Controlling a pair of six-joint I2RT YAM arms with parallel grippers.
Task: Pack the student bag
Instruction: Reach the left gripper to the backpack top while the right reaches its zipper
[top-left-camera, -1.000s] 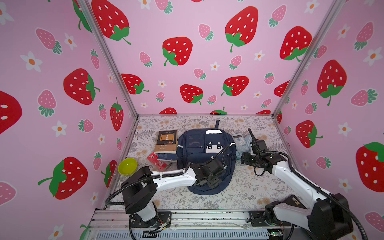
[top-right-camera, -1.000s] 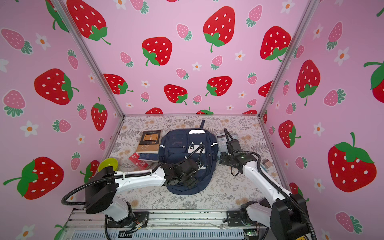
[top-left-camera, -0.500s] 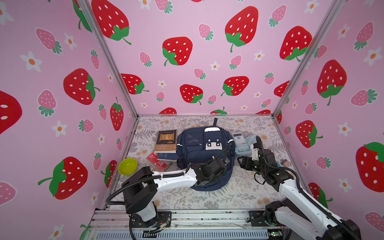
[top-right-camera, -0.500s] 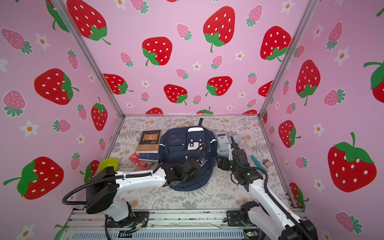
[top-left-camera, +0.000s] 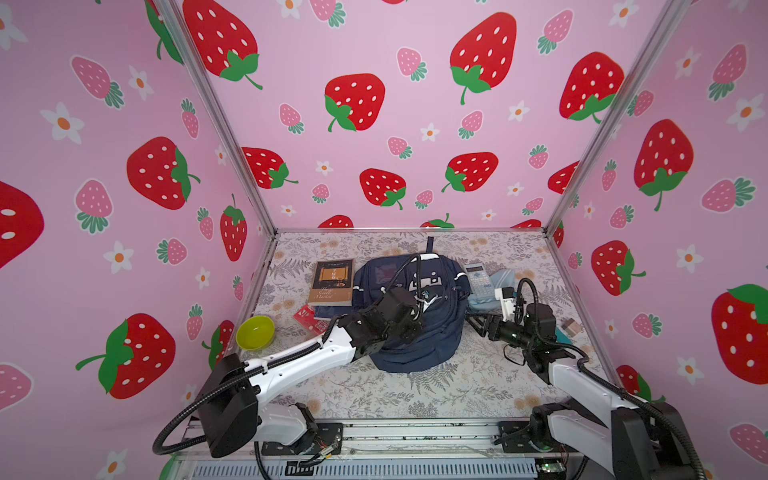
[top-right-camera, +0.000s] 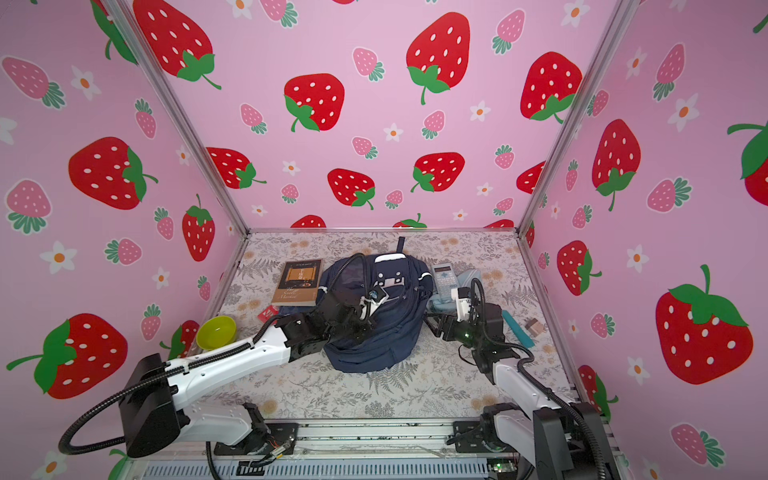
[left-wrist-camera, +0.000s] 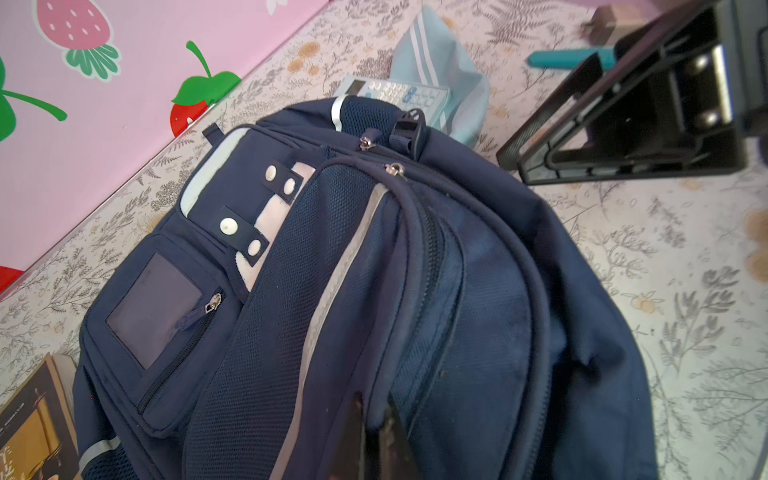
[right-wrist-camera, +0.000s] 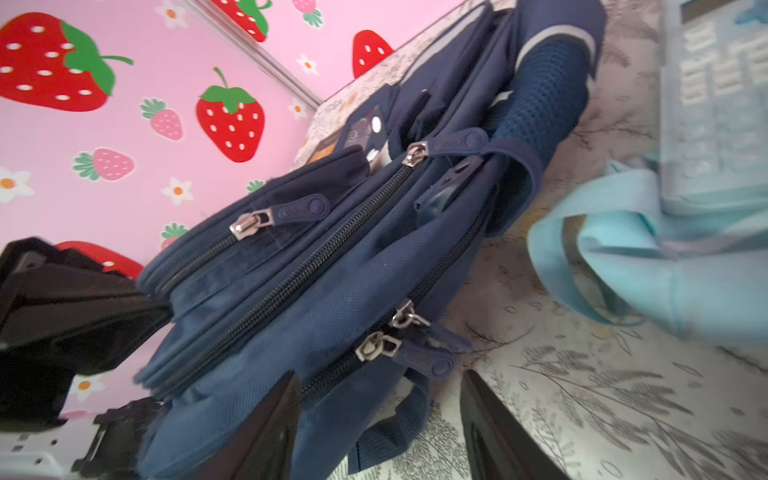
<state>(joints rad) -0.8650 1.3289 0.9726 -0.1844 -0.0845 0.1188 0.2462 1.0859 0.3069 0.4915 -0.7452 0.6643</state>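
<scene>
While the left gripper (left-wrist-camera: 374, 422) is clenching a raised ridge of navy fabric beside a zip, the student bag (top-left-camera: 436, 336) is lying flat on the floral table (top-left-camera: 415, 395), lower centre in both top views, with its zips looking closed. The right gripper (right-wrist-camera: 378, 374) is hanging at the bag's right edge, jaws standing apart and holding nothing, with two metal zip pulls (right-wrist-camera: 374, 345) sitting between them in the right wrist view.

The pinch is taking in only a thin fold, so a pull may be drawing it out of the jaws, or dragging the whole limp bag rather than opening anything. To the bag's left the book (top-left-camera: 331, 282) is lying just beside it, as is a red packet (top-left-camera: 307, 318); to its right the calculator (top-left-camera: 480, 280) and pale blue pouch (top-left-camera: 500, 282) are doing the same, so a sliding bag would be shoving them. Closing now, the right jaws might be catching fabric or strap instead of a pull.

As for writing, the book's brown cover is carrying a cursive title, possibly two words, too small to read. The rubber zip tabs are showing an embossed mark, likewise illegible.
</scene>
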